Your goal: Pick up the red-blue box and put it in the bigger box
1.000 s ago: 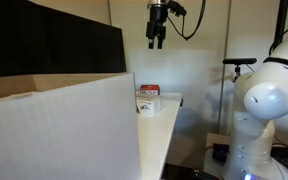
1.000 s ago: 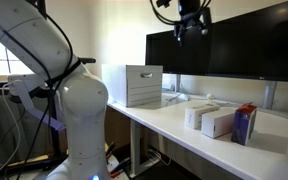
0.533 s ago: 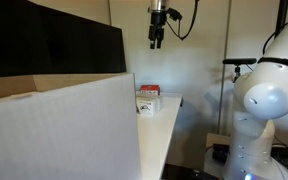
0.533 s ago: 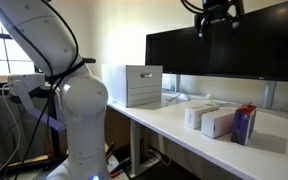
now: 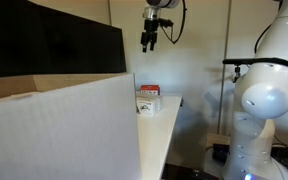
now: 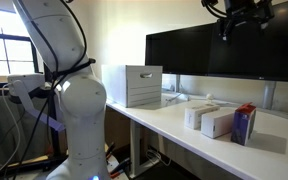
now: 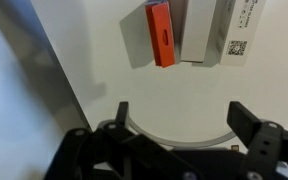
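The red-blue box stands upright near the table's end in both exterior views (image 5: 148, 98) (image 6: 245, 124). In the wrist view it shows as a red-orange strip (image 7: 161, 33) far below, ahead of the jaws. The bigger box, a large white carton, fills the foreground in an exterior view (image 5: 54, 130) and stands at the other end of the table in an exterior view (image 6: 134, 85). My gripper (image 5: 149, 42) (image 6: 234, 25) (image 7: 184, 118) hangs high above the table, open and empty, well above the red-blue box.
Two flat white boxes (image 6: 209, 118) (image 7: 197, 28) lie right beside the red-blue box. A large dark monitor (image 6: 224, 55) (image 5: 44, 45) stands along the back of the white table (image 6: 174, 125). The robot's white base (image 5: 262, 164) (image 6: 79, 100) stands beside the table.
My gripper has travelled sideways high above the table, away from the bigger box toward the end with the red-blue box. It stays open. The boxes have not moved.
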`<state>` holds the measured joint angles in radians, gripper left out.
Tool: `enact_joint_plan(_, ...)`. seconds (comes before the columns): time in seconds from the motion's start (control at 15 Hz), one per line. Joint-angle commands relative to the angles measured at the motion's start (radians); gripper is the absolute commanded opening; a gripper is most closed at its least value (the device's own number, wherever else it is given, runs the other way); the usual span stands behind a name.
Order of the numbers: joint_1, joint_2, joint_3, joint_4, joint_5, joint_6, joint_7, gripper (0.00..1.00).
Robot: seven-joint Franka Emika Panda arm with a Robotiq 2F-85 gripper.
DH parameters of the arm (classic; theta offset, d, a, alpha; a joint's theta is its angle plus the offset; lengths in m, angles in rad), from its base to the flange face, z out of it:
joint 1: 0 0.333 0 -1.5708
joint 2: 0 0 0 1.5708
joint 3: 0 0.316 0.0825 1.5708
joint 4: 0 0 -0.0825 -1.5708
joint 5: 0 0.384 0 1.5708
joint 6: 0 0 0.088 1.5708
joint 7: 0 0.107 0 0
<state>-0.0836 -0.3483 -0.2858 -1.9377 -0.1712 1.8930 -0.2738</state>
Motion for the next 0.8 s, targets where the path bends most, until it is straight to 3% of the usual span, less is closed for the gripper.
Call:
enact_joint_plan(0.0,-0.027,0.007,0.021,0.007,0.010,-0.002,-0.008,1.00)
enact_joint_plan(0.73,-0.062,0.099,0.000,-0.031,0.008,0.023,-0.016,1.00)
